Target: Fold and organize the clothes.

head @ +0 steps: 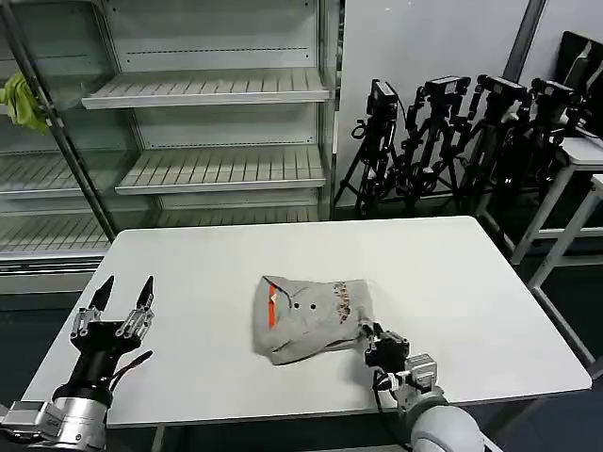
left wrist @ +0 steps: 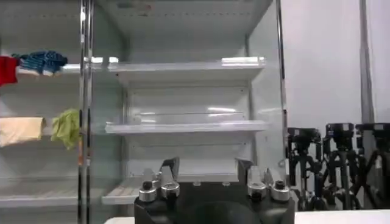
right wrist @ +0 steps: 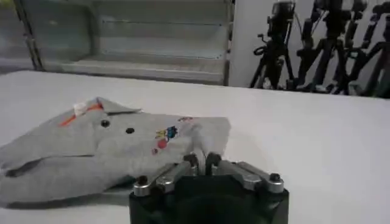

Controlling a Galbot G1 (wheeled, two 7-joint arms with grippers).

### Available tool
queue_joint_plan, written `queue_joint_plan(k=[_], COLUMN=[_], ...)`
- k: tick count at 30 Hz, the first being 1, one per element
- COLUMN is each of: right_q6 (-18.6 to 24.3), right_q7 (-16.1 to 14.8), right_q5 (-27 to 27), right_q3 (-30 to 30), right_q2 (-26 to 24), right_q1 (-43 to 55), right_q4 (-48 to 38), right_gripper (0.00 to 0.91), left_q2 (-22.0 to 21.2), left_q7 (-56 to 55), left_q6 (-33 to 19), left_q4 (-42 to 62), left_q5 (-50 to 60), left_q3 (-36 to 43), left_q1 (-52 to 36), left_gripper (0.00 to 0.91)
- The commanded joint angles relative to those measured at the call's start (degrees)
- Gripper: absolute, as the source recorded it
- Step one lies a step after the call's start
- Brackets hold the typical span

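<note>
Nearest the head camera, at the table's front edge, the right gripper (head: 369, 336) is seen: black fingers on a silver-grey wrist, pinched together on the near right corner of the shirt (head: 309, 317). In the right wrist view the two dark fingertips (right wrist: 212, 161) are pressed side by side with a fold of grey knit caught between them.

The shirt is a light grey soft knit, bunched into a rough, lumpy rectangle just front of the table's centre. An orange-red inner collar (head: 272, 310) is shown toward its 9 o'clock side, with two small dark buttons (right wrist: 105, 123) beside it on the placket. A small multicoloured chest print (right wrist: 164, 136) sits toward the 3 o'clock side. The cloth is creased and folded over itself; a thick rolled edge runs along the near side.

The table (head: 471, 282) is a smooth white rectangle with rounded corners.

At about 8 o'clock from the shirt, well apart from it, the left gripper (head: 122, 294) is held above the table's front left corner, its two pointed black fingers spread apart and aimed level toward the shelves, nothing between them.

Beyond the table at 11 o'clock stands a shelving unit (head: 217, 89) of pale slatted metal shelves. A yellow-green rag (head: 24, 99) hangs at its far left. At 1 o'clock a cluster of black tripods (head: 452, 141) stands against a white wall.
</note>
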Motion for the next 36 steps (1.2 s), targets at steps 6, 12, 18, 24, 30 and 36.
queue_joint_plan(k=[6,12,18,24,30,36], right_q6=[-4.31,-6.05,-1.76,8.53,11.53,12.19], right_q7=[0.90,2.45,-1.25,-15.61,-20.44,-22.61], right_q5=[-5.30,-5.80,-7.61,-12.17,-16.84,-21.03], right_q3=[1.69,4.66,16.37,32.79,39.54,45.98], right_q2=[-6.89,-9.83,-8.71,-3.43,1.80,7.05], right_q1=[-0.48,-2.70,-5.07,-6.01,-7.42,-12.31], right_q4=[1.83,6.31,9.21,7.35,7.08,9.50], right_gripper=[0.907,0.907,0.907,0.907,0.907,0.907], left_q2=[0.05,0.63,4.05,10.69,14.04,16.60], left_q7=[0.01,0.18,1.41,6.87,5.65,8.42], left_q6=[1.80,1.86,1.21,-1.43,0.96,2.11], left_q4=[-1.25,-2.94,-1.09,4.30,5.48,12.05], left_q5=[-2.43,-3.86,-13.03,-15.29,-16.00,-7.16], left_q3=[1.40,0.97,1.29,1.37,2.79,4.14], left_q1=[0.07,-0.22,-4.55,-10.66,-16.97,-24.71], left_gripper=[0.655,0.655,0.695,0.695,0.776,0.796])
